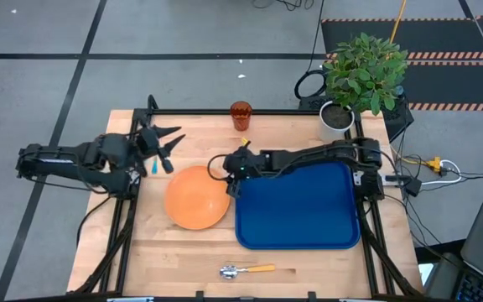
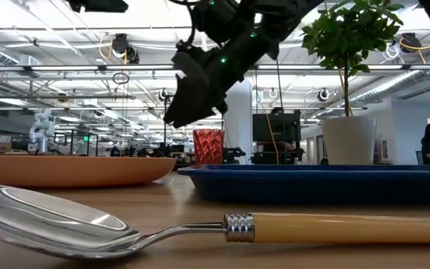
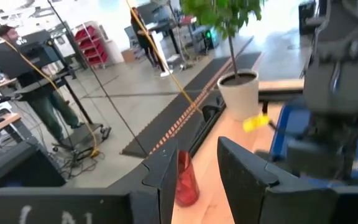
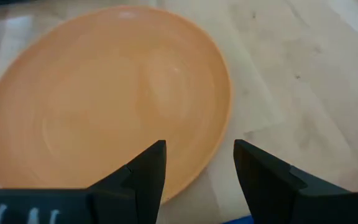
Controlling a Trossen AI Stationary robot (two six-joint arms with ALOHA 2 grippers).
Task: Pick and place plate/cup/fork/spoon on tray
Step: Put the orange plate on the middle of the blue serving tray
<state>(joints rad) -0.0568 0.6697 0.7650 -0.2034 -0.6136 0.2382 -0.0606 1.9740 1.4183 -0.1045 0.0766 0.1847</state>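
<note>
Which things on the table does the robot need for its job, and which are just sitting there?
For the job:
plate, orange, beside the tray
cup, at the table's far edge
fork, blue, under the left hand
spoon, near the front edge
tray, blue, nothing on it yet

Just sitting there:
potted plant, at the far right corner
</note>
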